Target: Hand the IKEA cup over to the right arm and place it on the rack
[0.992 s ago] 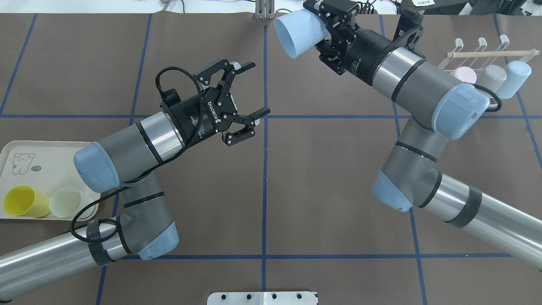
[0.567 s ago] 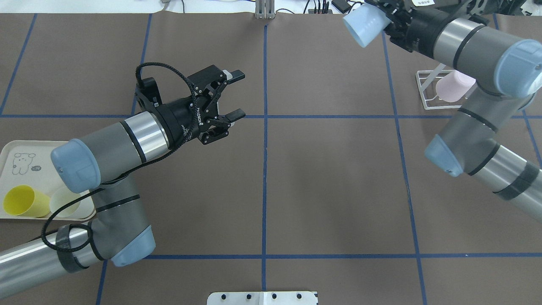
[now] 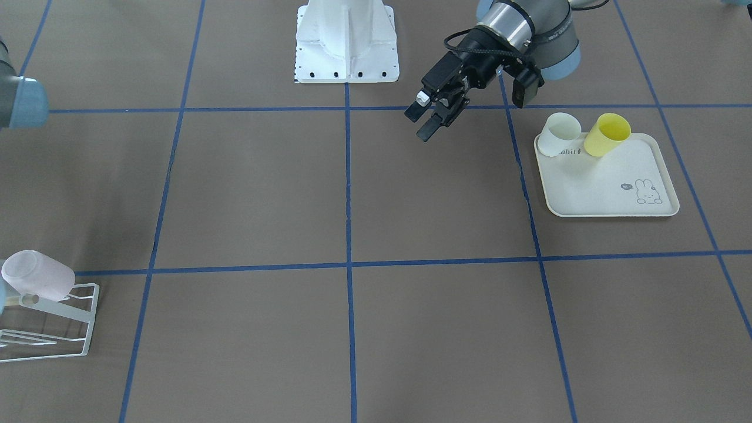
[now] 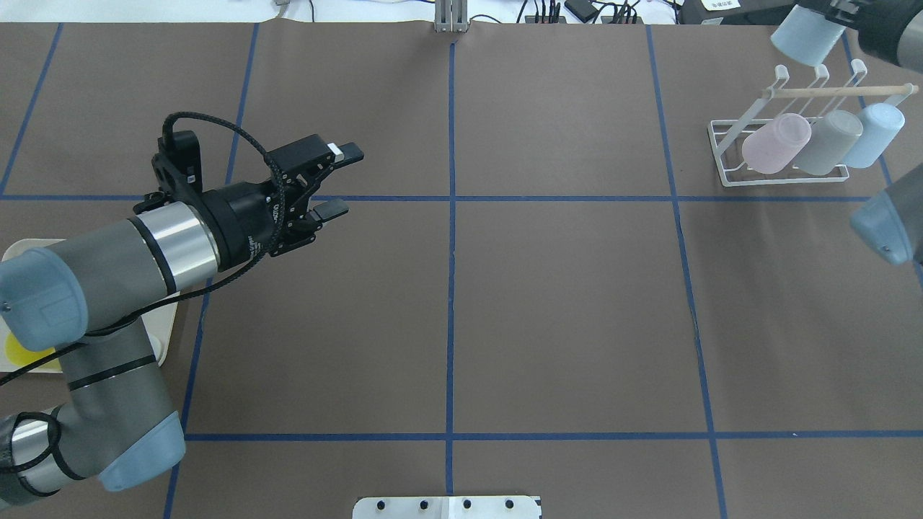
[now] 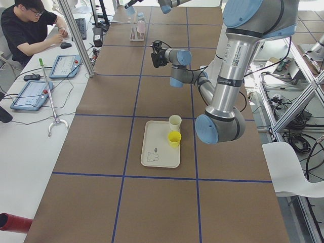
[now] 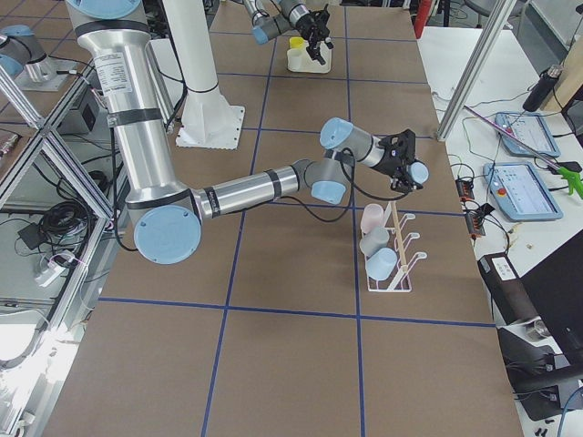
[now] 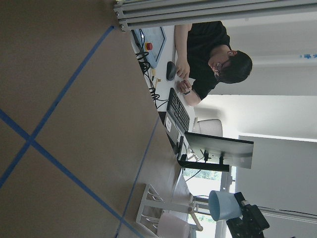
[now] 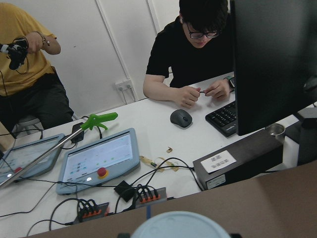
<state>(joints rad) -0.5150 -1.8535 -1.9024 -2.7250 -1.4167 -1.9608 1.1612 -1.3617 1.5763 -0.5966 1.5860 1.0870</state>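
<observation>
**A:** What are you worrying about here?

**B:** The right arm point(image 6: 264, 187) is carrying the pale-blue cup point(image 4: 804, 36) in the air just beyond the far side of the rack point(image 4: 721, 169), near the far edge of the worktop point(image 4: 562, 303). Its jaws are gripping the cup's closed end, as the left wrist view is showing. The cup is looking smooth and tapered, so I'm guessing it could be slipping out of that pinch while the wrist is tilting it onto a prong.

**A:** And the rack itself?

**B:** It's getting crowded. A pink cup point(image 4: 775, 144), a grey cup point(image 4: 829, 140) and a hanging blue cup point(image 4: 876, 130) are sitting side by side under the wooden rod point(image 4: 836, 91). If the arm is coming in low or off-line, the carried cup could be catching the rod, knocking a neighbour loose or shoving the light wire frame.

**A:** Is the left arm point(image 4: 130, 267) getting in the way?

**B:** No. Its jaws are standing wide and empty, well apart from the rack, on the tray point(image 3: 611, 188) side.

**A:** How is the cup looking?

**B:** It's looking like plain matte plastic with no handle, widening toward an open mouth that is pointing away from the jaws.
</observation>
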